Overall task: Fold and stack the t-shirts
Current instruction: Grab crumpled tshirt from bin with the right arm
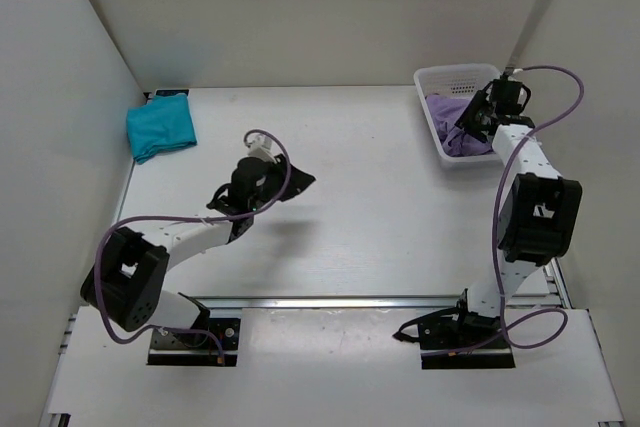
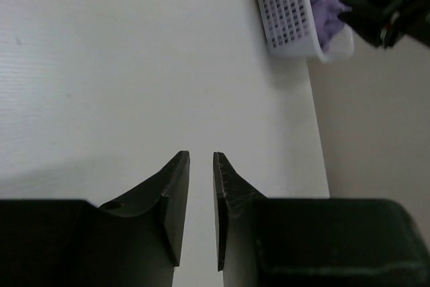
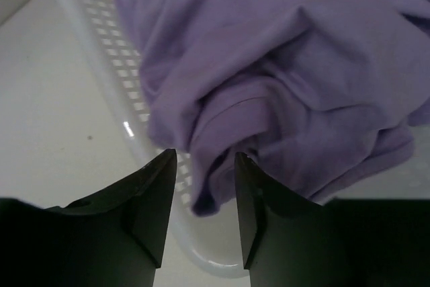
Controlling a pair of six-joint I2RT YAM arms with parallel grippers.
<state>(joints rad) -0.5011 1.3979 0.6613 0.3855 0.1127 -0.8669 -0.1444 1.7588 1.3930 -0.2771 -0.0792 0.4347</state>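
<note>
Worktop (image 1: pixel 380 207): white, lay beneath left pincer (image 2: pixel 201 156), narrowly parted, empty. Mesh basket (image 1: pixel 430 117): sat under right pincer (image 3: pixel 205 156), parted, gripping nothing. Lavender t-shirt (image 3: pixel 302 65): crumpled inside, below right pincer, likely next pick. Teal t-shirt (image 1: pixel 160 127): folded, far left of left pincer, probably stack base.

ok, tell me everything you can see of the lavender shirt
The lavender shirt is plain, soft, light purple cloth, unfolded and crumpled into loose folds, with a hemmed edge showing in the right wrist view. It lies inside the white mesh basket at the far right of the table, bunched against the basket wall. The right hand is above it, jaws apart, a fold just off its tips; contact is unclear.
</note>
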